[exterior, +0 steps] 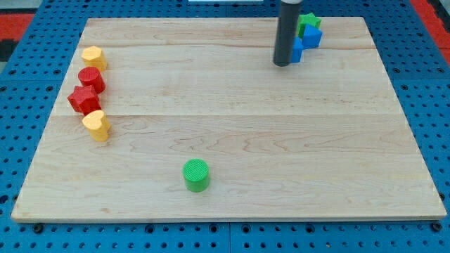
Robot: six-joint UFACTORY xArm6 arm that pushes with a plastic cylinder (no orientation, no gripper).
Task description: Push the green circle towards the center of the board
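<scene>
The green circle (196, 174) is a short green cylinder on the wooden board (232, 119), low and a little left of the middle. My tip (282, 64) is at the end of the dark rod near the view's top, right of centre. It stands far from the green circle, up and to the right of it. The tip sits just left of the blue blocks.
Two blue blocks (306, 41) and a green star-like block (307, 23) cluster at the top right beside the rod. At the left edge stand a yellow block (93, 56), a red cylinder (91, 79), a red star (84, 99) and another yellow block (96, 125).
</scene>
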